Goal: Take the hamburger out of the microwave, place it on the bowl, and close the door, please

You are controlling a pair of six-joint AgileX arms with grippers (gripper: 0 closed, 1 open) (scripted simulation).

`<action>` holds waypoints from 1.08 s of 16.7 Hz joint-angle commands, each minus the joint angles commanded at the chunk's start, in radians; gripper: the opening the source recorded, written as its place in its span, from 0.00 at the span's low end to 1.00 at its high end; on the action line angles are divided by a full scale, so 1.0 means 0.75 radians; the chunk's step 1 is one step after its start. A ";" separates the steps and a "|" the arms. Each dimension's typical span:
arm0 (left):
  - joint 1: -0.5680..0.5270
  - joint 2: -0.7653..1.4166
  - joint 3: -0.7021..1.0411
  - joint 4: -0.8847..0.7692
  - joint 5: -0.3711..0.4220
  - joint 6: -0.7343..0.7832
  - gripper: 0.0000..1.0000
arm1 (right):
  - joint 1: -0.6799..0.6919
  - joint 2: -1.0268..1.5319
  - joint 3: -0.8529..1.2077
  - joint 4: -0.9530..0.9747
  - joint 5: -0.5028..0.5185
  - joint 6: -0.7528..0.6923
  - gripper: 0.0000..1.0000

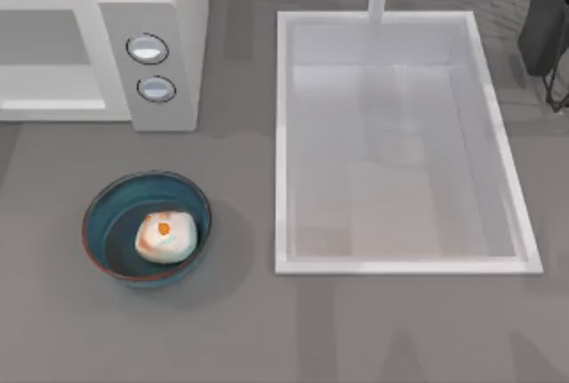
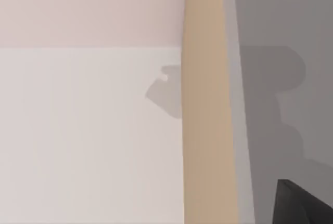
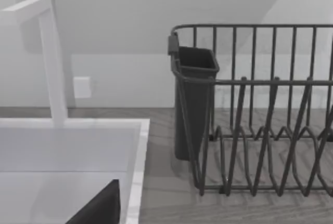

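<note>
Since the small whitish-cream hamburger (image 1: 165, 236) already rests inside the round blue-teal bowl (image 1: 108, 204) near the countertop's front left corner, closing the white boxy microwave (image 1: 169, 10) remains; neither gripper's finger state can be told.

From my left wrist, a black, flat-faced angular corner of my left gripper (image 2: 307, 206) shows at the edge of the view, its slanted edge sharp. From my right wrist, a similar black, wedge-shaped piece of my right gripper (image 3: 99, 208) shows at the edge, sloping to a point. My right wrist sits about level.
</note>
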 joint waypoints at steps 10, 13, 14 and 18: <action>-0.204 -0.373 -0.471 0.223 -0.101 -0.226 0.00 | 0.000 0.000 0.000 0.000 0.000 0.000 1.00; -0.229 -0.415 -0.514 0.250 -0.113 -0.254 0.00 | 0.000 0.000 0.000 0.000 0.000 0.000 1.00; -0.229 -0.415 -0.514 0.250 -0.113 -0.254 0.00 | 0.000 0.000 0.000 0.000 0.000 0.000 1.00; -0.243 -0.432 -0.537 0.256 -0.123 -0.275 0.00 | 0.000 0.000 0.000 0.000 0.000 0.000 1.00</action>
